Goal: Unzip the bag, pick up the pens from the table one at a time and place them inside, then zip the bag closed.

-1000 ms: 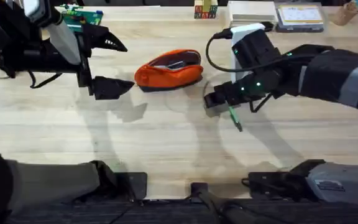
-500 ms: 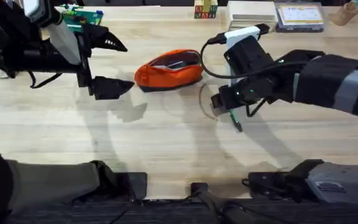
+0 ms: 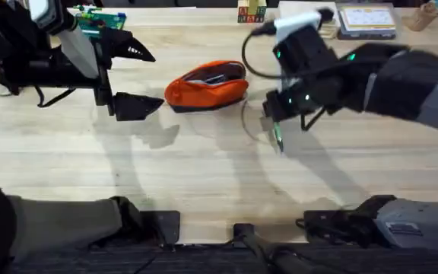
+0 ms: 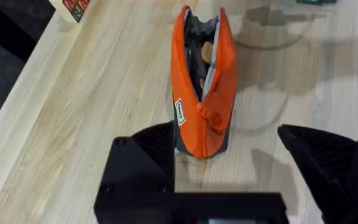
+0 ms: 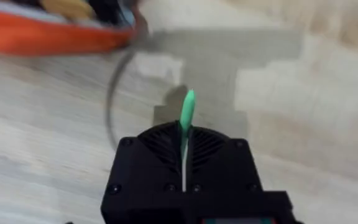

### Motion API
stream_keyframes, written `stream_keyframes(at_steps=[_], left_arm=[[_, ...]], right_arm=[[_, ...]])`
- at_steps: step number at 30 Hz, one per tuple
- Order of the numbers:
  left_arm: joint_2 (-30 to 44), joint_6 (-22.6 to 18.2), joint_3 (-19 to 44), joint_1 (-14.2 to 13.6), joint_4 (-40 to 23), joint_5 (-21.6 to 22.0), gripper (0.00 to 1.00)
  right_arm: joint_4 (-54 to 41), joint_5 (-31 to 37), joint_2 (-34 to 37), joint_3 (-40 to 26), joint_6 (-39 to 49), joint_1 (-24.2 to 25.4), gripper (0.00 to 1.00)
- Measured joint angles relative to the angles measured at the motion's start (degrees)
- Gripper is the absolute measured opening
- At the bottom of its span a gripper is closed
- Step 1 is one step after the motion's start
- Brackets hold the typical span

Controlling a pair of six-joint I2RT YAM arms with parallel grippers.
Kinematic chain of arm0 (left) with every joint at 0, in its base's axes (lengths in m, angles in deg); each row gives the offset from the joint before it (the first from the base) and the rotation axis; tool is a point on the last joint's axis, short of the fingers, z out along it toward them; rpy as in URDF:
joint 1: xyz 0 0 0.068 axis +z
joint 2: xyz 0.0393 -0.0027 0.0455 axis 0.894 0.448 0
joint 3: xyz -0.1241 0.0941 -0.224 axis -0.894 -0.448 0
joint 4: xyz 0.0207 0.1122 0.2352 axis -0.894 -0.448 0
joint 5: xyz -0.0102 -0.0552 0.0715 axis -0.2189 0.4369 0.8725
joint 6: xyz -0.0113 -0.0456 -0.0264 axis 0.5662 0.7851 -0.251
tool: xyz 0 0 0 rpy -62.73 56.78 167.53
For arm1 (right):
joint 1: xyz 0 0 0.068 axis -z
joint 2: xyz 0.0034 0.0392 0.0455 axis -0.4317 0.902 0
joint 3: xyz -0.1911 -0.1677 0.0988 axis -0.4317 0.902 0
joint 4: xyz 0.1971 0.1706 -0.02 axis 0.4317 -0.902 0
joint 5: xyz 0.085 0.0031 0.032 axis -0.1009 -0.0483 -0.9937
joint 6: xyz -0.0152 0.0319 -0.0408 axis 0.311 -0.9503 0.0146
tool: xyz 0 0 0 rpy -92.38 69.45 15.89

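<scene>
The orange bag (image 3: 206, 85) lies on the table (image 3: 204, 175) at centre, unzipped, with dark contents showing; in the left wrist view the bag (image 4: 202, 93) gapes open just beyond my open fingers. My left gripper (image 3: 131, 80) hovers open to the bag's left, apart from it. My right gripper (image 3: 274, 122) hangs to the bag's right, shut on the green pen (image 3: 277, 139), whose tip points down toward the table. In the right wrist view the pen (image 5: 186, 112) sticks out between the closed fingers, the bag (image 5: 48, 34) lying beyond.
At the table's far edge sit a green circuit board (image 3: 97, 20), small coloured blocks (image 3: 252, 11), a white box (image 3: 308, 14) and a clear case (image 3: 366, 20). The curved shadow of my right arm's cable lies on the wood near the bag.
My right gripper has lifted the green pen off the table and moved up and slightly toward the table's far edge. The left arm and the bag have not moved.
</scene>
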Motion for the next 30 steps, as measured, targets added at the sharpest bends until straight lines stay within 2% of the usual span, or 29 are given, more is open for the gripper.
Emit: stream_keyframes(at_steps=[6, 12, 18, 21, 30], left_arm=[[0.0, -0.01, 0.0, 0.0, 0.04, 0.0, 0.993], [0.0, -0.01, 0.0, 0.0, 0.11, 0.0, 0.993], [0.0, 0.01, 0.0, 0.0, 0.11, 0.0, 0.993], [0.0, -0.01, 0.0, 0.0, 0.11, -0.01, 0.993], [0.0, 0.0, 0.0, 0.0, 0.11, -0.02, 0.993]], right_arm=[[-1.58, 0.3, -0.15, -8.53, 4.88, 0.0, 0.027], [-1.73, 0.47, -0.15, -13.49, 10.58, 0.0, 0.029], [-0.6, 0.6, -0.15, -15.37, 15.19, 0.0, 0.03], [3.82, -0.29, -0.15, -15.59, 19.48, 0.0, 0.03], [11.72, -10.54, -0.15, -15.67, 30.27, 0.0, 0.03]])
